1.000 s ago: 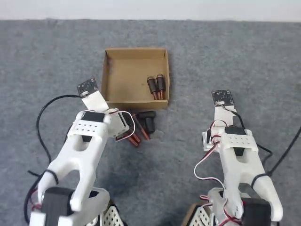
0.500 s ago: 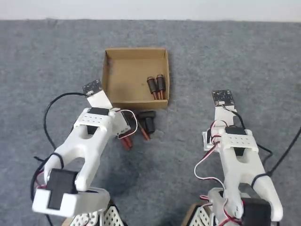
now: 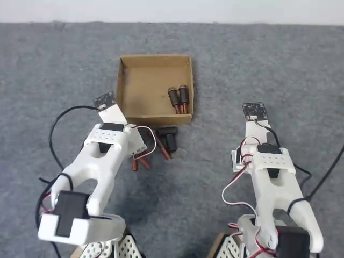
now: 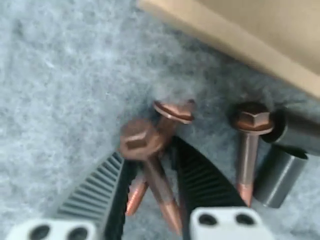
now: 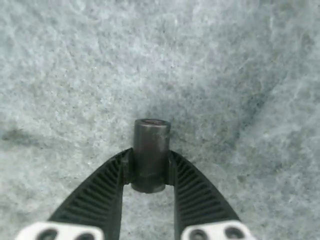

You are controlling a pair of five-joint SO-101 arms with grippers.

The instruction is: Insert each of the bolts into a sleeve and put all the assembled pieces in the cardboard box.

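My left gripper [image 4: 150,165] is partly open around a copper bolt [image 4: 142,142], whose hex head points toward the camera. A second bolt [image 4: 174,111] lies crossed behind it, and a third bolt [image 4: 248,145] rests beside two dark sleeves [image 4: 280,172]. In the high view these bolts [image 3: 141,162] sit under the left arm [image 3: 105,156], just below the cardboard box [image 3: 124,88], which holds two assembled pieces [image 3: 179,99]. My right gripper [image 5: 149,160] is shut on a dark sleeve [image 5: 150,145] that stands with its open end up over the carpet.
Grey carpet [image 3: 279,64] covers the table. The loose sleeves [image 3: 170,138] and one bolt [image 3: 164,152] lie by the box's near wall. The right arm [image 3: 271,172] stands well to the right of the box, with bare carpet between the two arms.
The left arm has come down slightly and partly closed its gripper. The right arm has not moved.
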